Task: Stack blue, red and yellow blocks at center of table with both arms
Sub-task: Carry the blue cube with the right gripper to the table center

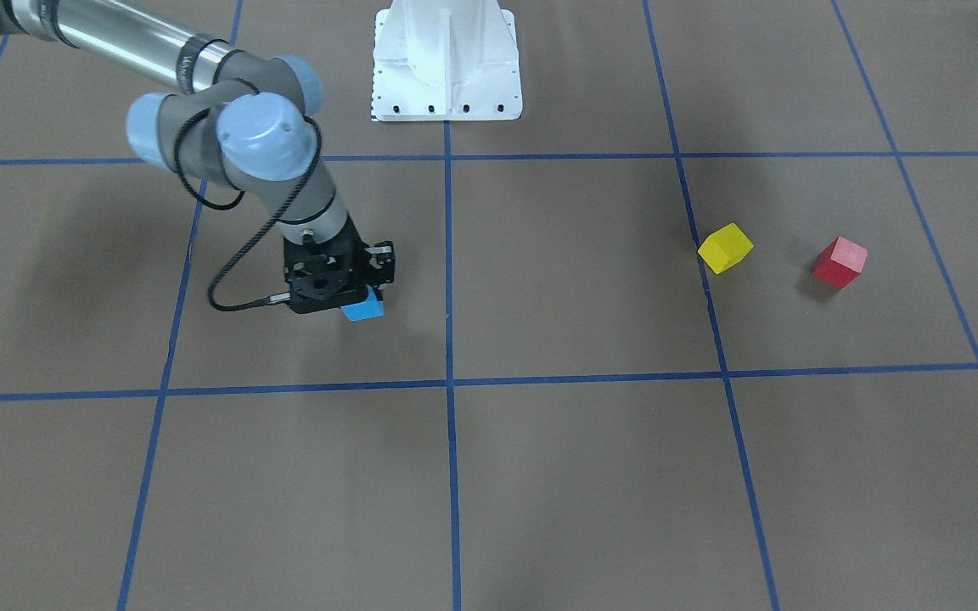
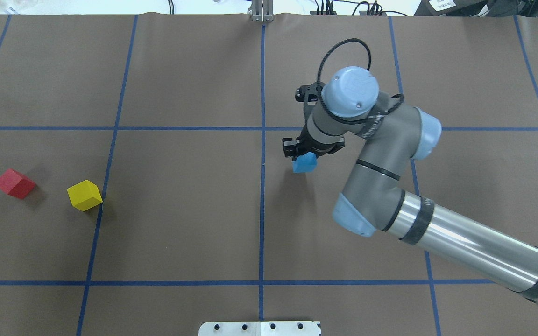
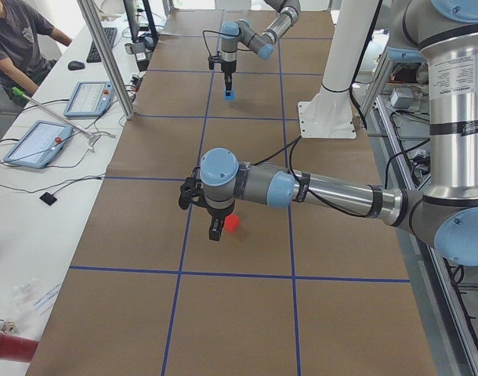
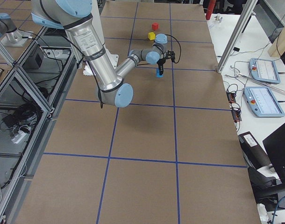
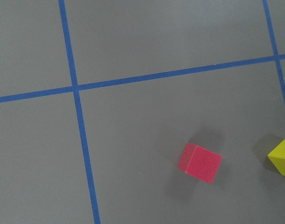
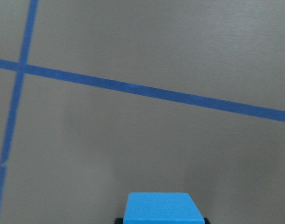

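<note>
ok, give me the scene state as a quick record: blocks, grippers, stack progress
blue block: held by right gripper, just on the robot's right of the centre tape line; lifted
yellow block: free on the table, robot's left side, beside a tape line
red block: free on the table, farther out than yellow, apart from it
left gripper: near the red block, seen only in the left side view; open
stack: not begun, no block on another

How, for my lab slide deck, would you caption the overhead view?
Right hand grips the blue block near centre; red block and yellow block sit apart at far left.
</note>
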{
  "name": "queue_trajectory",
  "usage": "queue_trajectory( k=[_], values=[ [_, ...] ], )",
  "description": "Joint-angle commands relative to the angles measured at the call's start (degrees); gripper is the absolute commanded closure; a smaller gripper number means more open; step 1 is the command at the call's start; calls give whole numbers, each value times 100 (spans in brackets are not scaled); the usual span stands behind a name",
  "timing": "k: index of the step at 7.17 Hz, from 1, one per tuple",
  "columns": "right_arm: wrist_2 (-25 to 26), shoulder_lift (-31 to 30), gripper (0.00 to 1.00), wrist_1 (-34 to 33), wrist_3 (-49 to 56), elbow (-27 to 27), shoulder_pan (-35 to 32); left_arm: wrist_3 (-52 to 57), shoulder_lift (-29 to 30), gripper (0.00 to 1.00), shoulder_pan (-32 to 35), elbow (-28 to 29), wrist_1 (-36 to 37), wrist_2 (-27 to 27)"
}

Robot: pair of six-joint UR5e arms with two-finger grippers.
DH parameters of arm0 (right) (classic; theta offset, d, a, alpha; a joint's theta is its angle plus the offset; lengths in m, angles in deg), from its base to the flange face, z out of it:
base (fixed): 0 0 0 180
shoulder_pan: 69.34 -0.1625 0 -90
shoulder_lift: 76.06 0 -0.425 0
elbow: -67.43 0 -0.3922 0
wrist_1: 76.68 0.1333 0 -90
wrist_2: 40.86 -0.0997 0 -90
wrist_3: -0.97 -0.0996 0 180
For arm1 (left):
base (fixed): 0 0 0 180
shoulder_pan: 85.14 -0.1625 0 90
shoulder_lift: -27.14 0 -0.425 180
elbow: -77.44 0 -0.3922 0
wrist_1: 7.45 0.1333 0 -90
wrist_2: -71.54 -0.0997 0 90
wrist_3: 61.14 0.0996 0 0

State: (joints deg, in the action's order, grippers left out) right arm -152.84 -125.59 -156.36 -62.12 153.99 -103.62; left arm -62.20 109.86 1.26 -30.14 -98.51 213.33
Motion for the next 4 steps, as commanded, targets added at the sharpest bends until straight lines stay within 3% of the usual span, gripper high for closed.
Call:
queue_trajectory(
  k=[1, 4],
  values=[
    [124, 629, 100, -48, -616, -597, 228, 0, 25, 0, 0, 35, 1, 7],
    [255, 664, 100, -39, -1074, -685, 334, -9, 25, 0, 8, 18, 1, 7]
  ],
)
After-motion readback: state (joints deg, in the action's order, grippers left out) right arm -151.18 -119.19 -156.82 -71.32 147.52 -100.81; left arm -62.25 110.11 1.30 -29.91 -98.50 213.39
